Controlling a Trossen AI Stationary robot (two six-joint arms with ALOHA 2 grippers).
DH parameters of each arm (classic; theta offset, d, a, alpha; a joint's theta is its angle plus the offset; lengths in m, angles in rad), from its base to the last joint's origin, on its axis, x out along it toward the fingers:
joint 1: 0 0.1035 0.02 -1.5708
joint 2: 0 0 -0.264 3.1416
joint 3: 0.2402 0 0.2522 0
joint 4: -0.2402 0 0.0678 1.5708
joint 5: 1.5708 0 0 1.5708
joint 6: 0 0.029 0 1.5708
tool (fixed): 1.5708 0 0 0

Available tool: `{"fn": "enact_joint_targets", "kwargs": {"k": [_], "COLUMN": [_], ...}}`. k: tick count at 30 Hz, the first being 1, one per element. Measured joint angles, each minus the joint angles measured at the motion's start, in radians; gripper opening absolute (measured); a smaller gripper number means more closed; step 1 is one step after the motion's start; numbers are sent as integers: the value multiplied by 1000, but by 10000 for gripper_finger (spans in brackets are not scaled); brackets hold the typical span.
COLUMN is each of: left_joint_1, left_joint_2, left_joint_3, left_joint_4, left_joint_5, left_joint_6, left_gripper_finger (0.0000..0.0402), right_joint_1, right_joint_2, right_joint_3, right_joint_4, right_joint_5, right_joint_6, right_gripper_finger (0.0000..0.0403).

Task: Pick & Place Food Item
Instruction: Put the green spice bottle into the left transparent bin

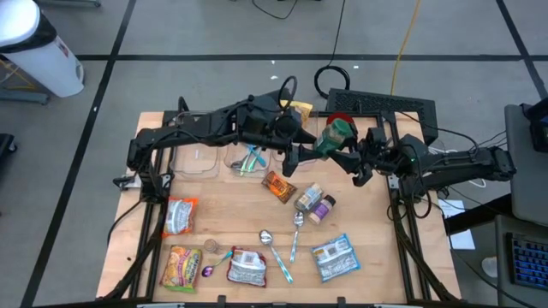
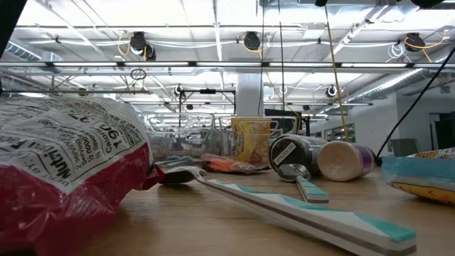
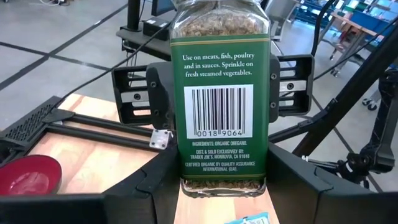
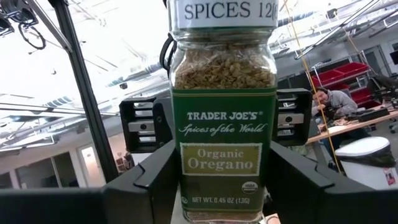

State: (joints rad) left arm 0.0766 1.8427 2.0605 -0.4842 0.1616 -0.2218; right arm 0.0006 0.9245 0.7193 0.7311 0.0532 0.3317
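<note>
Jar of oregano (image 1: 336,135) hangs in the air over the far middle of the surface (image 1: 214,214), caught between both arms. Left tool (image 1: 315,147) reaches in from one side, clamped on the jar with its fingers (image 3: 155,186) tight against the glass. Right tool (image 1: 354,154) comes from the opposite side, its fingers (image 4: 149,180) likewise closed on the jar's sides. In the left wrist view, shows only the back label with the barcode, cap cut off at the edge. In the right wrist view, shows the front label, base showing between the fingers. From above, mostly in plain view between the two tools, green label and green cap clear. Neither jar nor tools within the low view. Red bowl (image 3: 28,175) below, half cut off.
</note>
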Motion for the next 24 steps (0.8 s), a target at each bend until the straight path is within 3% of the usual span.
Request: {"fn": "enact_joint_targets", "kwargs": {"k": [2,8,12,18,24], "left_joint_1": [0,0,5,8,11], "left_joint_2": [1,8,8,7,-5], "left_joint_3": [0,-2,-2,-1,0], "left_joint_4": [0,-10,-16,-19,-28], "left_joint_5": [0,-9,-16,41,104], "left_joint_6": [0,-1,-2,-28,-13], "left_gripper_finger": [214,342,388,384,362], "right_joint_1": [0,1,1,1,1], "right_joint_2": [0,2,3,0,0], "right_joint_3": [0,0,1,0,0], "right_joint_4": [-1,-42,-102,-186,-266], "right_joint_5": [-1,-10,-8,-10,-89], "right_joint_6": [0,-13,-15,-15,-8], "right_gripper_finger": [191,191,191,191,191]}}
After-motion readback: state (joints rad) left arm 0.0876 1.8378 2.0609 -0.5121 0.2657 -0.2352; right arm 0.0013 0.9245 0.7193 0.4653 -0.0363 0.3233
